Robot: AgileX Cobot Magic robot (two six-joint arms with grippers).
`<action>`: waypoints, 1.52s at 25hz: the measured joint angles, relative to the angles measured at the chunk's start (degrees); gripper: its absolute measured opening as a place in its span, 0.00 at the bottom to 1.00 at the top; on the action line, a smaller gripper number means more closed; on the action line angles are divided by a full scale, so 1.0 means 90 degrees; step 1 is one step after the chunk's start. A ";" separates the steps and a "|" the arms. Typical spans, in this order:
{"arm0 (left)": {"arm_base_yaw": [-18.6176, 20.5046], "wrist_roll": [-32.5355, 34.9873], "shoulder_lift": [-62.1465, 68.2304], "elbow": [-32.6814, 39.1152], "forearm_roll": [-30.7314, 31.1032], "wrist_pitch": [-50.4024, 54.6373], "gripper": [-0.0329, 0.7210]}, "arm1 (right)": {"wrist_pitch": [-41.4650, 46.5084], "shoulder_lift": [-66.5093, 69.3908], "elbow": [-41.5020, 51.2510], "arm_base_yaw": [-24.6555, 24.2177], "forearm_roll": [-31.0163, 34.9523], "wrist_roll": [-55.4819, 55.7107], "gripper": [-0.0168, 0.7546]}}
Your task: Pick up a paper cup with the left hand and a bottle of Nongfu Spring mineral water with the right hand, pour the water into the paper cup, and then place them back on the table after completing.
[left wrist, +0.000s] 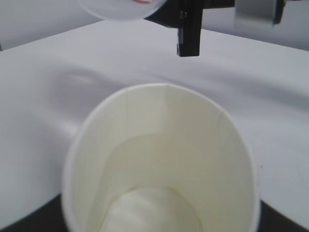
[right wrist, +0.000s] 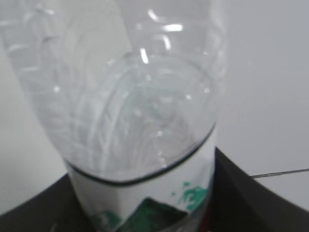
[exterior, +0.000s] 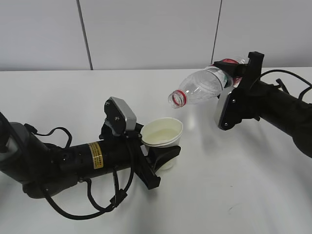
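Note:
My left gripper point(exterior: 161, 158), on the arm with the yellow sticker, is shut on a white paper cup point(exterior: 163, 139) and holds it upright just above the white table point(exterior: 229, 195). The cup fills the left wrist view point(left wrist: 159, 164) and holds some clear water. My right gripper point(exterior: 234, 80) is shut on the clear Nongfu Spring bottle point(exterior: 202, 87), tilted on its side with its open, red-ringed mouth point(exterior: 177, 99) pointing left, above and slightly right of the cup. No stream shows. The bottle fills the right wrist view point(right wrist: 130, 106), its white-and-green label point(right wrist: 154, 198) between the jaws.
A grey wall with vertical seams stands behind the table. Black cables point(exterior: 92, 204) trail from the left arm near the front edge. A small dark scuff point(exterior: 229, 210) marks the tabletop at the front right.

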 joint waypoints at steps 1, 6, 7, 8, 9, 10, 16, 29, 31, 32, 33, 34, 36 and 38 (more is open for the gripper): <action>0.0000 0.0000 0.0000 0.0000 -0.0015 0.0000 0.56 | 0.0000 0.0000 0.0000 0.0000 0.0000 0.0086 0.57; 0.0000 0.0000 0.0000 0.0000 -0.0066 0.0000 0.56 | 0.0000 0.0000 0.0010 0.0000 0.0000 0.0647 0.57; 0.0000 0.0000 0.0000 0.0000 -0.0079 0.0000 0.56 | 0.0000 0.0000 0.0010 0.0000 0.0013 0.0820 0.57; 0.0000 0.0000 0.0000 0.0000 -0.0086 0.0000 0.56 | 0.0000 0.0000 0.0010 0.0000 0.0046 0.0978 0.57; 0.0000 0.0000 0.0000 0.0000 -0.0098 0.0000 0.56 | 0.0000 0.0000 0.0010 0.0000 0.0072 0.1192 0.57; 0.0000 0.0000 0.0000 0.0000 -0.0125 0.0000 0.56 | 0.0000 0.0000 0.0010 0.0000 0.0110 0.1447 0.57; 0.0000 0.0000 0.0000 0.0000 -0.0243 0.0000 0.56 | 0.0000 0.0000 0.0010 0.0000 0.0313 0.3010 0.57; 0.0000 0.0000 0.0000 0.0000 -0.0319 0.0002 0.56 | 0.0000 0.0000 0.0363 0.0000 0.0425 0.6411 0.57; 0.0000 0.0000 0.0000 0.0000 -0.0408 0.0002 0.56 | 0.0000 0.0000 0.0363 0.0000 0.0425 0.7055 0.57; 0.0000 0.0000 0.0000 0.0000 -0.0473 0.0002 0.56 | 0.0000 0.0000 0.0363 0.0000 0.0425 0.7322 0.57; 0.0000 0.0000 0.0000 0.0000 -0.0536 0.0002 0.56 | 0.0000 0.0000 0.0367 0.0000 0.0425 0.7597 0.57; 0.0000 0.0000 0.0000 0.0000 -0.0601 0.0002 0.56 | 0.0000 0.0000 0.0379 0.0000 0.0425 0.7843 0.57; 0.0000 0.0000 0.0000 0.0000 -0.0704 0.0002 0.56 | 0.0000 0.0000 0.0436 0.0000 0.0425 0.8099 0.57; 0.0000 0.0000 0.0000 0.0000 -0.0767 0.0002 0.56 | 0.0000 0.0000 0.0506 0.0000 0.0425 0.8315 0.57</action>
